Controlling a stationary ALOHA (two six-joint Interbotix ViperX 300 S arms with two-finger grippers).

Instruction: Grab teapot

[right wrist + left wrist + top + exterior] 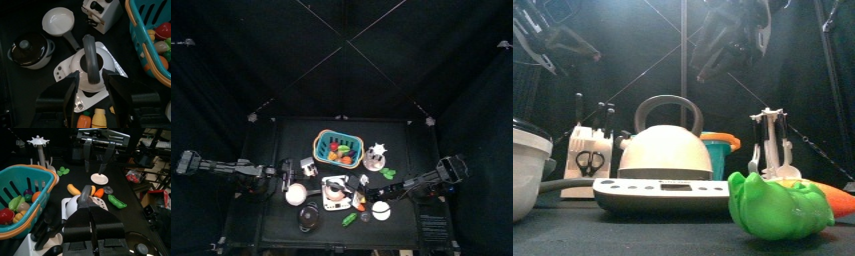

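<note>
The teapot (664,150) is white with a grey arched handle and stands on a white base (660,192) in the middle of the table (271,135). My right gripper (90,97) hangs high above it, looking down at an angle. Its jaws stand wide open on either side of the handle (88,55) without touching it. In the front view the right gripper (734,42) is well above the teapot. From the left, my left gripper (87,210) points at the teapot (70,208) with its jaws pressed together and nothing in them. From above, the teapot (335,186) lies between the two arms.
A teal basket (143,30) of toy vegetables stands behind the teapot. A white saucepan (59,20), a black lidded pot (28,50) and a white knife block (587,150) are close by. A utensil stand (774,140) sits at the back right and a green toy vegetable (780,205) at the front.
</note>
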